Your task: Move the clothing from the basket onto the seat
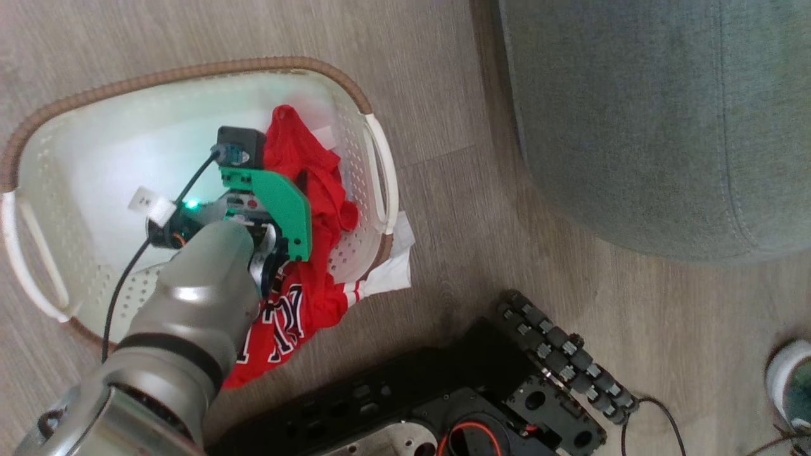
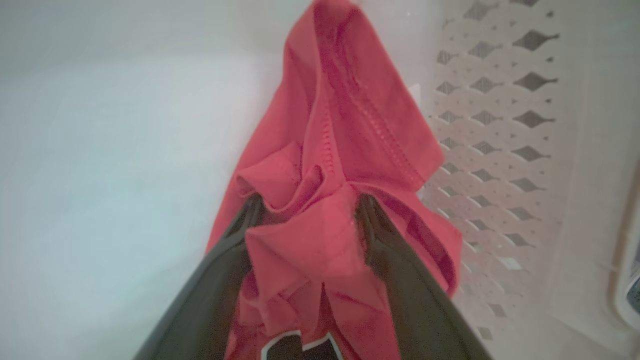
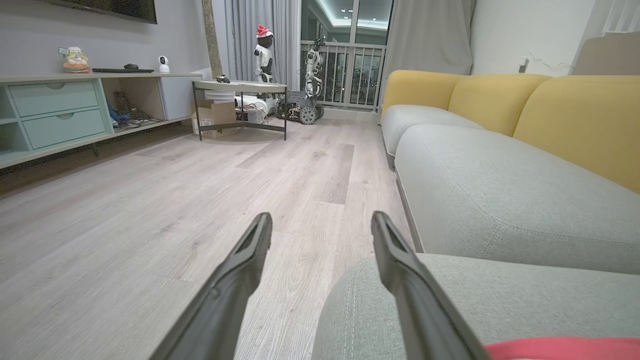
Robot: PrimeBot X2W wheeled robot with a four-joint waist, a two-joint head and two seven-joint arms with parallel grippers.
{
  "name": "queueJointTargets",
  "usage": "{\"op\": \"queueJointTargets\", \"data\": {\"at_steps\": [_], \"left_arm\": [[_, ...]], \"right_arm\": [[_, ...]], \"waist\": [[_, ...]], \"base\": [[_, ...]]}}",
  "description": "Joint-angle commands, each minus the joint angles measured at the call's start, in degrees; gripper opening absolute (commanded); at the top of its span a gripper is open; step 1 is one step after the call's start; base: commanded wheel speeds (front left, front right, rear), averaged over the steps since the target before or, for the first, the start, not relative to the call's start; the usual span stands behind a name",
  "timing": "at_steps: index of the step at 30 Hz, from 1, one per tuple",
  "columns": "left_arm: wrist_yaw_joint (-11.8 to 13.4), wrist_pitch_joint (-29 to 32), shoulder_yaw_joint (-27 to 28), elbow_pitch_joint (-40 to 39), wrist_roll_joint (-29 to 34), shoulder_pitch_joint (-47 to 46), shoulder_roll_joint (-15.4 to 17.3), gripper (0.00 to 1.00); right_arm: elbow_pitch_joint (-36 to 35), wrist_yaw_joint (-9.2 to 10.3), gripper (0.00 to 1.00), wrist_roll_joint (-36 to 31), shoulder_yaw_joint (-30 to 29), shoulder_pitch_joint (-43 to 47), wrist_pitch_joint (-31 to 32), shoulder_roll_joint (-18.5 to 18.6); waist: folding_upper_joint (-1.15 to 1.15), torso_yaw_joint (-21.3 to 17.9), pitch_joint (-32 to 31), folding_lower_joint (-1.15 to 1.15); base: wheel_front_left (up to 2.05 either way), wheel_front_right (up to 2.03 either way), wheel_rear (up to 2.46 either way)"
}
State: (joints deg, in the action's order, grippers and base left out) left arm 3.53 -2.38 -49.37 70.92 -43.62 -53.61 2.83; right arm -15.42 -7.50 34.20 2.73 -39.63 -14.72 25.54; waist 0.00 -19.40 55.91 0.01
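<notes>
The cream basket point(image 1: 190, 73) stands on the wood floor at the left. A red garment point(image 1: 317, 171) lies against its right wall and hangs out over the near rim, where black-and-white lettering point(image 1: 288, 320) shows. My left arm reaches down into the basket. In the left wrist view my left gripper point(image 2: 307, 200) is open, its two dark fingers point(image 2: 400, 280) straddling a bunched fold of the red garment point(image 2: 345, 125). The grey-green seat point(image 1: 633, 126) is at the upper right. My right gripper point(image 3: 321, 217) is open and empty above the seat's edge point(image 3: 450, 300), where a strip of red cloth point(image 3: 560, 347) lies.
White cloth point(image 1: 393, 266) pokes out beside the basket's right handle. My black base point(image 1: 443, 405) and its roller wheel point(image 1: 564, 354) sit close below. Across the floor stand a low table point(image 3: 240, 87), a sideboard point(image 3: 60, 110) and yellow back cushions point(image 3: 500, 95).
</notes>
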Motion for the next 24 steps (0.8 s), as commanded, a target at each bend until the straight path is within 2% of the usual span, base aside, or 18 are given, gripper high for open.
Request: {"op": "queueJointTargets", "data": {"at_steps": [1,9,14,15,16,17,18,24], "left_arm": [[0.03,0.6,-0.01,-0.13,-0.4,0.52,0.05,1.0],[1.58,5.32,-1.98,1.78,-1.08,-1.44,0.05,1.0],[1.71,9.12,-2.61,2.27,-2.14,-1.72,0.05,1.0],[1.65,9.46,-2.69,2.31,-2.34,-1.78,0.05,0.88],[1.61,9.64,-2.78,2.35,-2.52,-1.83,0.05,0.56],[1.61,9.64,-2.78,2.35,-2.52,-1.83,0.05,0.56],[1.35,9.58,-2.96,2.39,-2.84,-1.96,0.05,0.0],[0.96,7.04,-3.21,2.52,-3.62,-1.63,0.05,0.0]], "right_arm": [[-1.72,0.01,1.0,0.31,-0.19,0.6,-0.28,0.59],[-1.85,0.01,1.0,0.22,0.86,-0.18,-0.28,-0.22],[-1.85,0.01,1.0,0.02,1.1,-0.12,-0.28,-0.19],[-1.82,0.01,1.0,0.0,1.16,-0.12,-0.28,-0.19],[-1.8,0.01,1.0,-0.01,1.22,-0.15,-0.28,-0.23],[-1.8,0.01,1.0,-0.01,1.22,-0.15,-0.28,-0.23],[-1.73,0.01,1.0,-0.01,1.32,-0.28,-0.28,-0.34],[-1.44,0.01,1.0,-0.06,1.74,-0.67,-0.28,-0.79]], "waist": [[0.0,-0.51,0.83,-0.01],[0.0,-1.64,2.59,-0.01],[0.0,-1.66,2.74,-0.01],[0.0,-1.66,2.74,-0.01],[0.0,-1.66,2.7,-0.01],[0.0,-1.66,2.7,-0.01],[0.0,-1.69,2.62,-0.01],[0.0,-1.46,1.36,-0.01]], "base": [[0.0,0.0,0.0],[0.0,0.0,0.0],[0.0,0.0,0.0],[0.0,0.0,0.0],[0.0,0.0,0.0],[0.0,0.0,0.0],[0.0,0.0,0.0],[0.0,0.0,0.0]]}}
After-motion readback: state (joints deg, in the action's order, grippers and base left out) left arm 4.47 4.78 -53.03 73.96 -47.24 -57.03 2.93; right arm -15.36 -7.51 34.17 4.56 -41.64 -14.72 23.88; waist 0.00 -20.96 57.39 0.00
